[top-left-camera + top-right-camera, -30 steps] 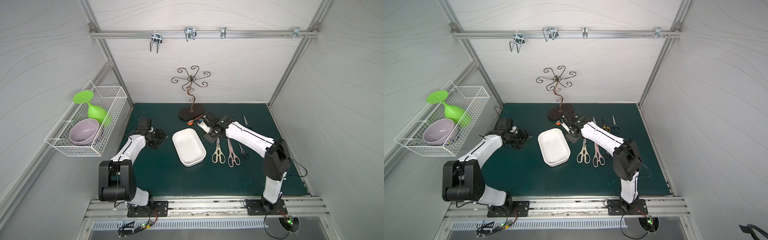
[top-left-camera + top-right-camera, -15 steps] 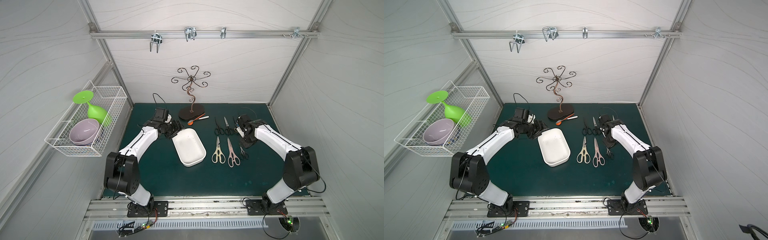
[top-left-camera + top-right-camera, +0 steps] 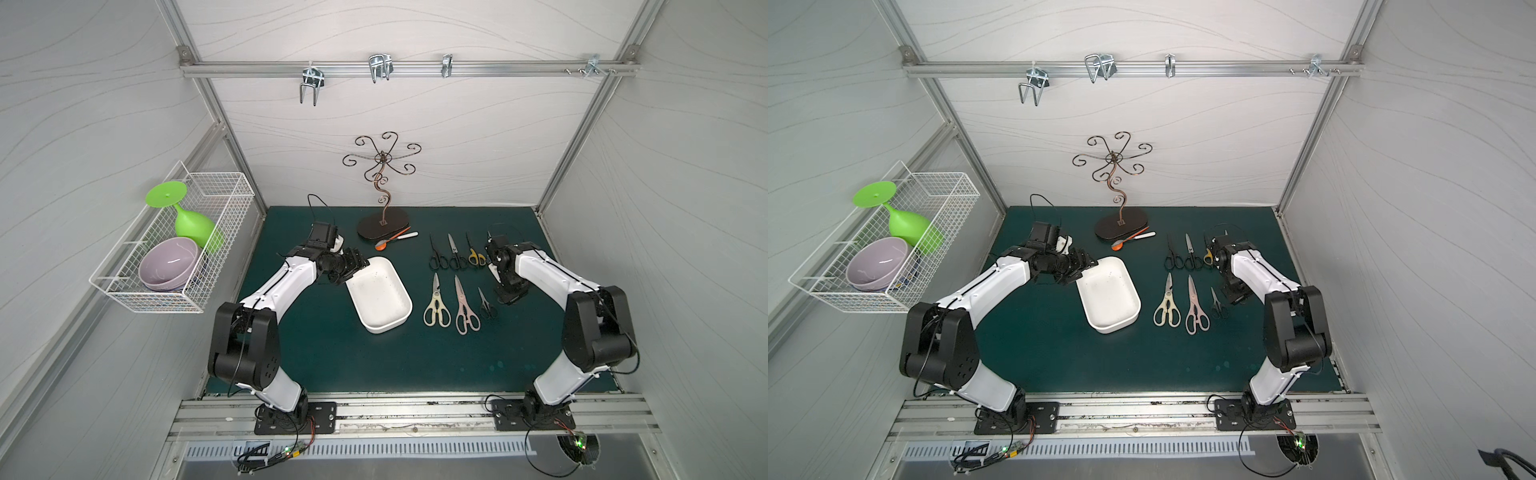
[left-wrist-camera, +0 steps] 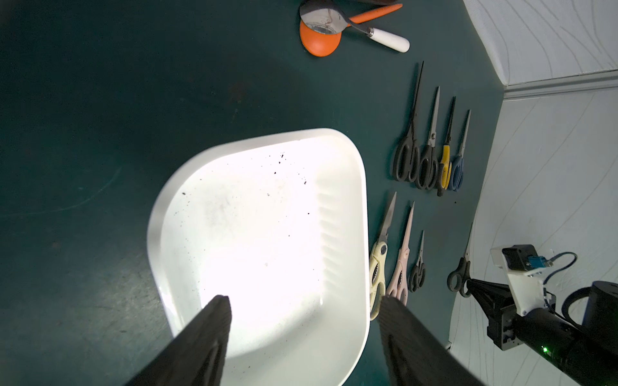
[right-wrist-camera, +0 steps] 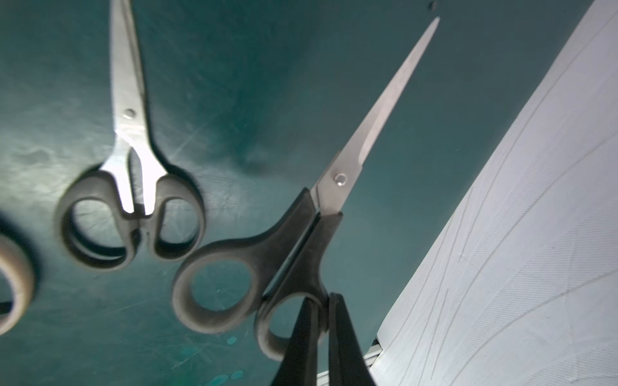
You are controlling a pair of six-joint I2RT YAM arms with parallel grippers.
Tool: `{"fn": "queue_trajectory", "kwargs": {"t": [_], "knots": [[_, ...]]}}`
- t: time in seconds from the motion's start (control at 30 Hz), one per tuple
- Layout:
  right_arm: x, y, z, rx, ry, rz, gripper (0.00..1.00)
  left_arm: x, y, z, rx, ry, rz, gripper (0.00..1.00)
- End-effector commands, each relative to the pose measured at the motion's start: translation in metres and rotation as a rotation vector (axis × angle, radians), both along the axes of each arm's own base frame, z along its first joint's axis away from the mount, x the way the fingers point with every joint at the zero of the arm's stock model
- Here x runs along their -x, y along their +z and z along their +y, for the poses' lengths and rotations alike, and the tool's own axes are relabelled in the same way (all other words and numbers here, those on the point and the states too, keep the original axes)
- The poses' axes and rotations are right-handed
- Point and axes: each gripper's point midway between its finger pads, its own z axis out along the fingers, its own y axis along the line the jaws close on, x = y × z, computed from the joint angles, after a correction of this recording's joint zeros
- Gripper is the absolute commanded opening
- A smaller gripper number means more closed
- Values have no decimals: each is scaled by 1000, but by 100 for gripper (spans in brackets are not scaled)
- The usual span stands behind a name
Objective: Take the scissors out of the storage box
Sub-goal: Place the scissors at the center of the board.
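In both top views the storage box sits empty near the middle of the green mat. The scissors lie outside it in two tidy rows towards the mat's right edge, blades all pointing at the far edge, probably so no pair overlaps another. Your left gripper hangs over the box's far left corner. Your right gripper points down at the right end of the near row, hiding what it carries, and its arm covers the far row's last pair.

From the left wrist, your left jaws stand wide apart with nothing between them, only the bare box below. Whether a finger touches the rim I cannot tell. The blue pair shows here.

From the right wrist, your right jaws are clamped on one handle loop of the black scissors, beside the small black pair, likely to lay them in line. Whether they touch the mat is unclear.
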Motion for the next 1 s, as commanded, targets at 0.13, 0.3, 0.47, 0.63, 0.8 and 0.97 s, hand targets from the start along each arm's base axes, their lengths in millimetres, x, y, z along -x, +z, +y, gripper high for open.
{"fn": "queue_trajectory", "kwargs": {"t": [0.13,0.3,0.47,0.63,0.8,0.97], "knots": [[-4,-22,0,7,-7,58,0,-4,13,-1,6,-21,-54,74],[-3,-36,-10,33,-17,97,0,-4,11,-3,20,-20,-48,74],[-7,-39,-17,26,-46,92,0,-4,9,-4,22,-20,-42,74],[-8,-43,-24,80,-45,111,0,-3,9,-4,24,-21,-39,74],[-9,-47,-24,86,-44,117,13,-3,9,-4,23,-21,-38,74],[-10,-46,-24,87,-54,117,30,-3,10,-3,24,-20,-41,74]]}}
